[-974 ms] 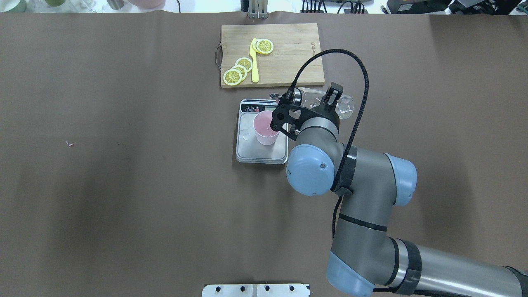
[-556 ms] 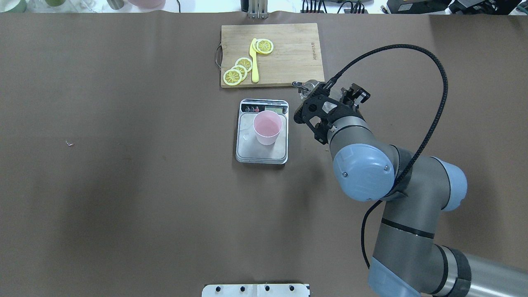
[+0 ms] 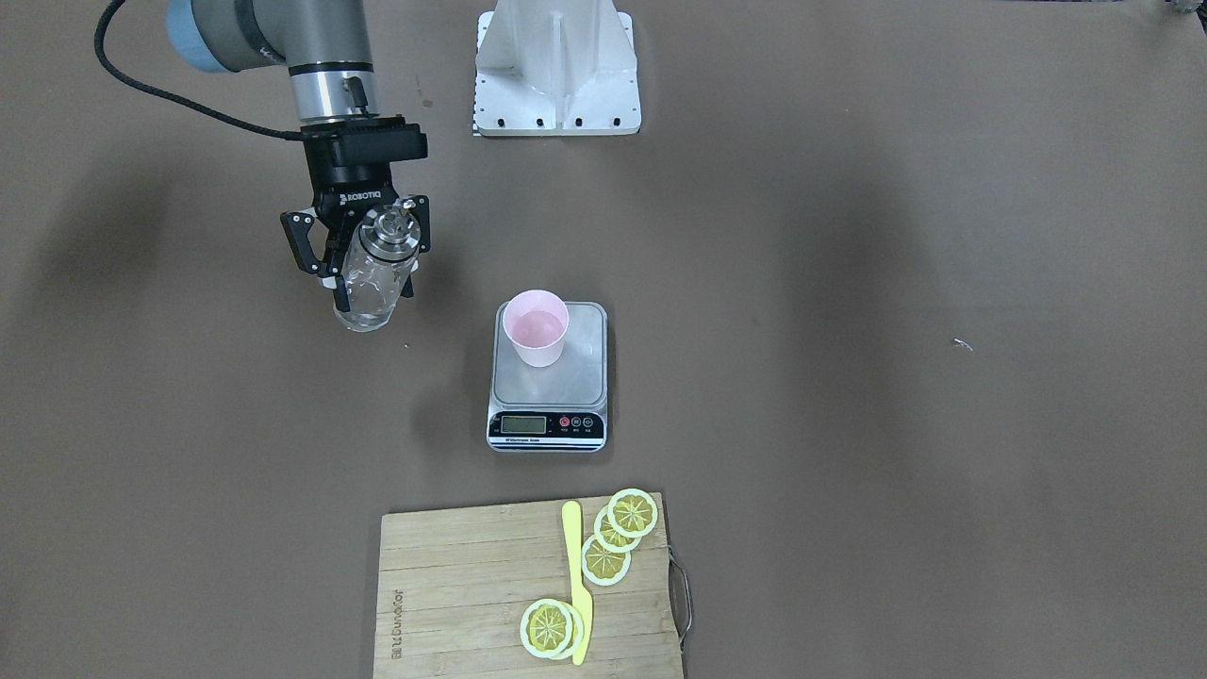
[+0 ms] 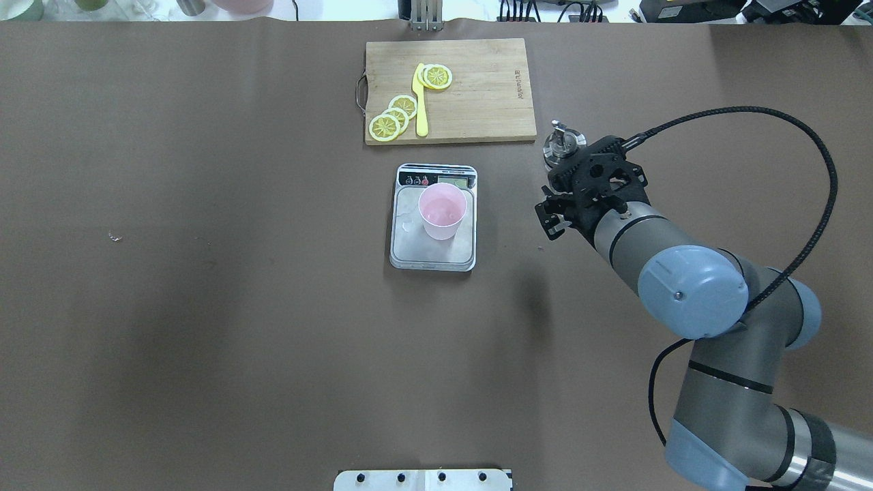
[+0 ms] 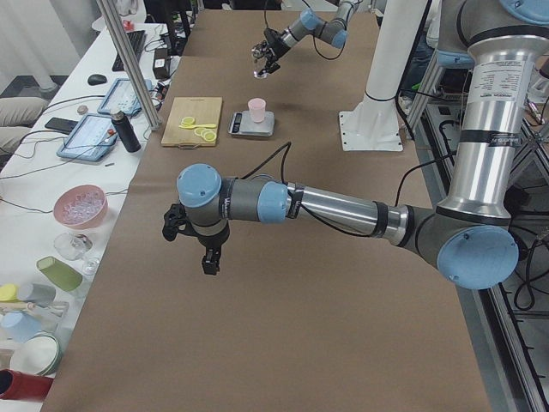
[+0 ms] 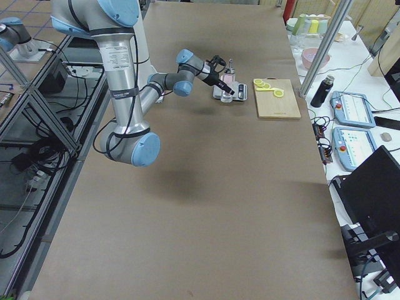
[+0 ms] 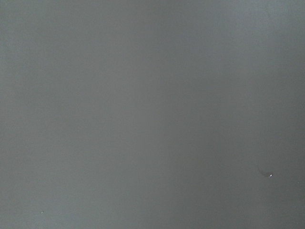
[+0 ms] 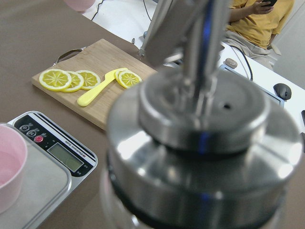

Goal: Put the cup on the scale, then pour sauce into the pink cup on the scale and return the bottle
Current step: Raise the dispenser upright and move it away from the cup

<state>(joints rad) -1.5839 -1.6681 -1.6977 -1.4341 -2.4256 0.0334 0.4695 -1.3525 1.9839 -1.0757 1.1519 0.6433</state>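
Note:
The pale pink cup [image 4: 442,211] stands upright on the silver scale [image 4: 409,247], also in the front-facing view as cup [image 3: 536,328] and scale [image 3: 586,368]. My right gripper [image 4: 569,167] is shut on the clear glass bottle [image 3: 371,273], held tilted to the right of the scale, apart from it. Its metal pourer cap [image 4: 563,143] points up and fills the right wrist view [image 8: 205,124]. The bottle's base is off the table. My left gripper [image 5: 193,245] shows only in the exterior left view, far from the scale; I cannot tell its state.
A wooden cutting board [image 4: 491,82] with lemon slices [image 4: 392,116] and a yellow knife [image 4: 421,102] lies just behind the scale. The white robot base plate [image 3: 556,66] sits at the robot's table edge. Bowls and cups stand on a side bench [image 5: 77,206].
My right arm swung to the right, away from the cup. The bottle went from lying tilted over the scale to nearer upright beside it.

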